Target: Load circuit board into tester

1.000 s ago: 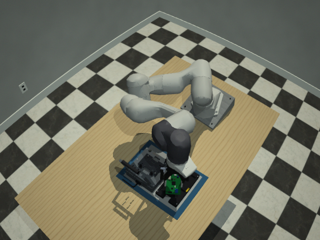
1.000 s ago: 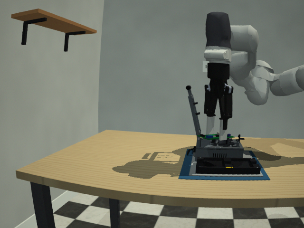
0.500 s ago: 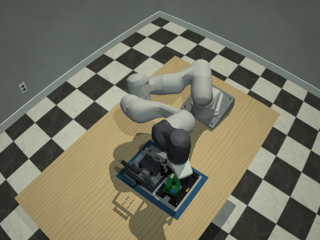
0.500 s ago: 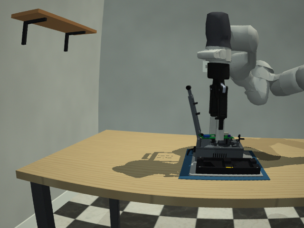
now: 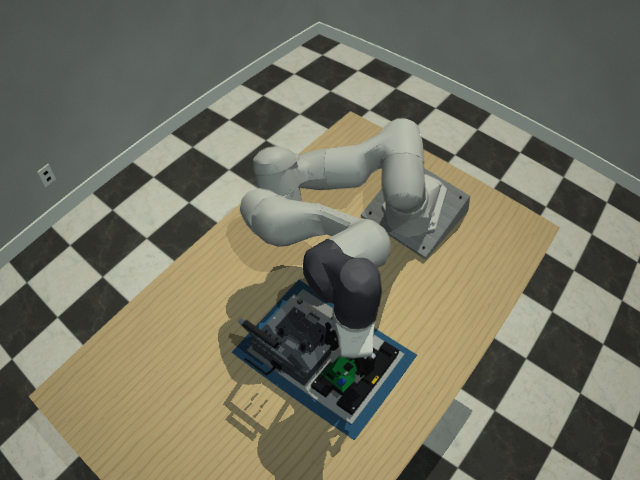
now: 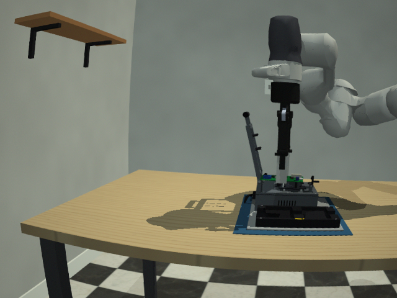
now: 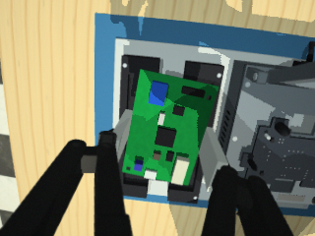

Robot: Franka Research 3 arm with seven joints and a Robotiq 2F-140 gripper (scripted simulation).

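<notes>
Black finger linkages of the claw point(image 5: 350, 356) point(image 6: 281, 183) point(image 7: 167, 149) come first, their pale pads pinching the circuit board point(image 5: 338, 373) point(image 6: 299, 179) point(image 7: 169, 123) by opposite edges. Component side up, the board hangs between them, clear of the tray point(image 5: 347, 401) point(image 6: 278, 221) point(image 7: 204, 71) below the claw. Beside the claw stands the tester point(image 5: 305, 330) point(image 6: 266, 198) point(image 7: 241, 123), its lid point(image 5: 279, 351) point(image 6: 254, 150) raised. Beneath everything, a blue mat point(image 5: 403, 356) point(image 6: 240, 224) point(image 7: 104, 74) lies on the worktop point(image 5: 170, 330) point(image 6: 128, 205) point(image 7: 49, 98).

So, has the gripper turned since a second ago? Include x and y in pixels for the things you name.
Yes, clockwise in the top view, judged against the tray point(image 5: 349, 402) point(image 6: 272, 221) point(image 7: 199, 70); the gripper point(image 5: 349, 353) point(image 6: 281, 182) point(image 7: 166, 131) carries the circuit board point(image 5: 340, 373) point(image 6: 291, 178) point(image 7: 184, 118).
</notes>
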